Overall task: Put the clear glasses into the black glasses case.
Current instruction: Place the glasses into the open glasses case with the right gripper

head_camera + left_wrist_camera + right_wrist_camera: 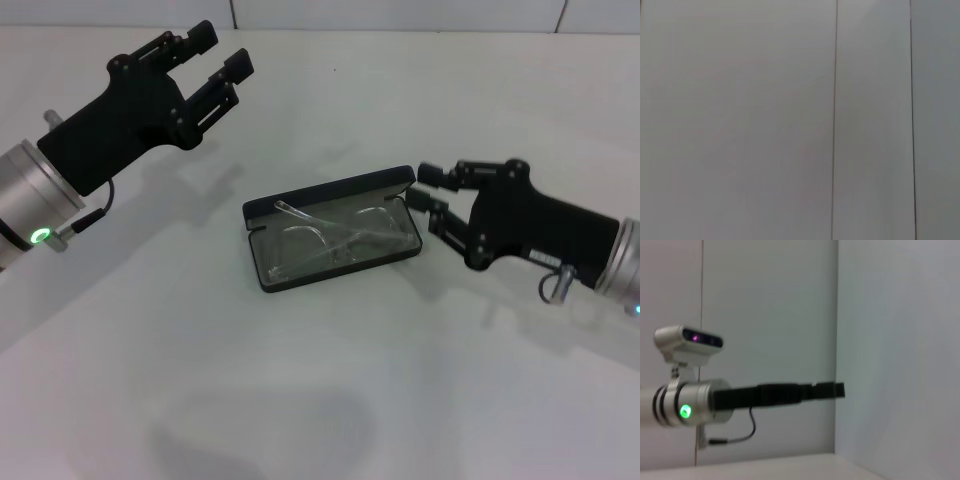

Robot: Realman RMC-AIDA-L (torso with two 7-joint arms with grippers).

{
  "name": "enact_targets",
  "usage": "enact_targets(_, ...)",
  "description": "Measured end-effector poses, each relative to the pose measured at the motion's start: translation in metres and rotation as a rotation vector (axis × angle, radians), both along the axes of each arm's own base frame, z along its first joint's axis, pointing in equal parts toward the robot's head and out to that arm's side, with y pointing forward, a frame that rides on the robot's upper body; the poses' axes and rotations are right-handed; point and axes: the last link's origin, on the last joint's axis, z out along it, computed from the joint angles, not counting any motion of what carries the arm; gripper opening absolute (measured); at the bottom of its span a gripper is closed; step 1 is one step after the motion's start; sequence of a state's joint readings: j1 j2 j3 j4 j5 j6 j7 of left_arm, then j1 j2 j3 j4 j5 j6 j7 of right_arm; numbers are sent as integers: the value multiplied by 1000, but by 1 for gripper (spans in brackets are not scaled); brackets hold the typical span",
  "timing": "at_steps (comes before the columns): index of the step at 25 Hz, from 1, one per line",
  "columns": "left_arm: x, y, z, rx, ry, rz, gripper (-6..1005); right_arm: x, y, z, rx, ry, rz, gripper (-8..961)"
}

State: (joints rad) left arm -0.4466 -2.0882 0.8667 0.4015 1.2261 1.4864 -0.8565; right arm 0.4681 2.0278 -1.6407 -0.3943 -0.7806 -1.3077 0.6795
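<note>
Head view, left to right: left gripper [212,62] is raised over the far left of the white table [150,400], well apart from everything else, fingers spread with a clear gap between the two black finger sets and nothing between them. Its silver wrist cuff shows a green light [40,237] at the left edge, with a thin black cable hanging just beside it. Centre of the table: the black glasses case [333,229] lies open and flat, long axis running roughly left-right and tilted a little, grey lining visible inside the dark rim. The clear glasses [335,232] are inside the case, lens lying on the lining; one clear arm crosses diagonally over the lens and its tip pokes up near the far-left rim (transparent, so the exact outline is hard to trace). Right of that: right gripper [426,190] is held well above the table, in this view by the case's right end, fingers parted, upper fingertip just beside the far-right corner of the case, lower fingertip near the right rim; neither touches the case. It is pinching nothing. Left wrist view: only a plain pale surface with two thin dark seam lines, no task items. Right wrist view: the left gripper [832,389] seen side-on against a pale wall, extended horizontally from its silver cuff with the green light [685,411], camera module mounted on top of the cuff; case and glasses are not in this view.
</note>
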Motion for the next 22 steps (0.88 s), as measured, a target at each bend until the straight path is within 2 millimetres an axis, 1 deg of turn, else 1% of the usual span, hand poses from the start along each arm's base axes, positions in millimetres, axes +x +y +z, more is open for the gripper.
enact_targets(7, 3, 2, -1, -4, -5, -7, 524, 13, -9, -10, -25, -48, -21, 228)
enact_targets(13, 8, 5, -1, -3, -6, -19, 523, 8, -8, -15, 5, -75, 17, 228)
enact_targets(22, 6, 4, -2, -5, -5, -12, 523, -7, 7, -31, 3, -123, 9, 226)
